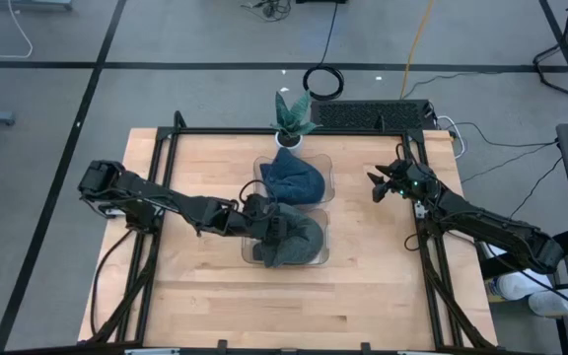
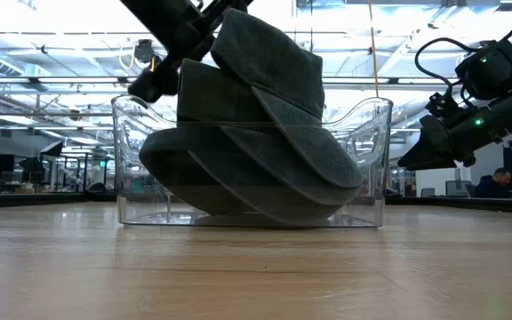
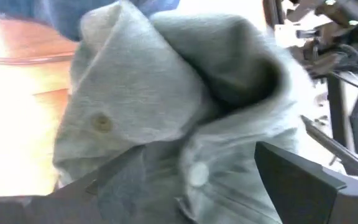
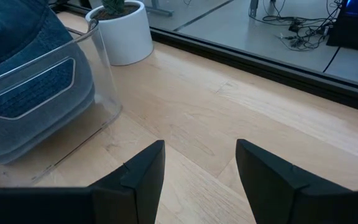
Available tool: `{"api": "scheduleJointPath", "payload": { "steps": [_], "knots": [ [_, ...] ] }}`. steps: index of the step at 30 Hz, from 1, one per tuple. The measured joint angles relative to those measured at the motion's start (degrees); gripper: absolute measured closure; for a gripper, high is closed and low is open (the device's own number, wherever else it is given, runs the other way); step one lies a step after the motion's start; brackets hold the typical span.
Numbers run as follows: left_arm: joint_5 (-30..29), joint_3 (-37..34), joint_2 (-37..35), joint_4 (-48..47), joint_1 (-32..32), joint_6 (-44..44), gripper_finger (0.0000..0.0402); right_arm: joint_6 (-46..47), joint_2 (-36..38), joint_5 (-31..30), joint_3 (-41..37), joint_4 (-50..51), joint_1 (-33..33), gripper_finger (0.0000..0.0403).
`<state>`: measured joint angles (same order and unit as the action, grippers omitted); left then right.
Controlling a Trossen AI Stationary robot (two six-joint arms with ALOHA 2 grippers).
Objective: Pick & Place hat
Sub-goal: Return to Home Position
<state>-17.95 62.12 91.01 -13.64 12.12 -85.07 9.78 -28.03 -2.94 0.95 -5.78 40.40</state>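
Observation:
A pile of grey hats [image 1: 299,245] fills the near clear bin [image 2: 372,178] at the table's middle. The top grey hat [image 2: 265,62] sticks up above the bin's rim, tilted, resting on the hats below. My left gripper [image 1: 264,222] hovers at the bin's left side, open, its fingers wide apart around that hat's crumpled crown [image 3: 185,93]. A blue hat [image 1: 292,179] lies in the far clear bin [image 1: 325,163]. My right gripper [image 1: 375,187] waits open over the bare table at the right [image 4: 201,162]. My left gripper comes at the top grey hat slanting down from the table's left. Its fingers [image 3: 297,180] stand on either side of the hat's crown, and I cannot tell whether they touch it. The hat rests on the pile in the bin.
A small potted plant [image 1: 292,118] stands just behind the far bin. A black frame rail [image 1: 264,131] runs along the table's edges. Bare wood lies in front of the bins and on both sides.

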Motion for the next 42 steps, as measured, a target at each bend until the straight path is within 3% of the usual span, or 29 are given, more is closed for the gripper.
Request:
{"api": "scheduleJointPath", "payload": {
  "steps": [10,16,22,32,42],
  "knots": [
    [3.1,8.7,-0.5,-3.7,0.0,8.4,0.0127,0.0,0.0,0.0,0.0,0.0,0.0,0.0216],
    [11.3,9.6,-0.9,-2.4,-1.0,16.2,0.0120,0.0,0.0,0.0,0.0,0.0,0.0,0.0216],
    [13.9,2.4,-7.6,2.0,-2.0,19.5,0.0110,0.0,0.0,0.0,0.0,0.0,0.0,0.0216],
    [11.5,-11.0,-23.4,5.1,-2.0,27.1,0.0127,0.0,0.0,0.0,0.0,0.0,0.0,0.0216],
    [11.1,-20.3,-37.8,6.4,-5.7,38.1,0.0115,0.0,0.0,0.0,0.0,0.0,0.0,0.0216]
  ]
}}
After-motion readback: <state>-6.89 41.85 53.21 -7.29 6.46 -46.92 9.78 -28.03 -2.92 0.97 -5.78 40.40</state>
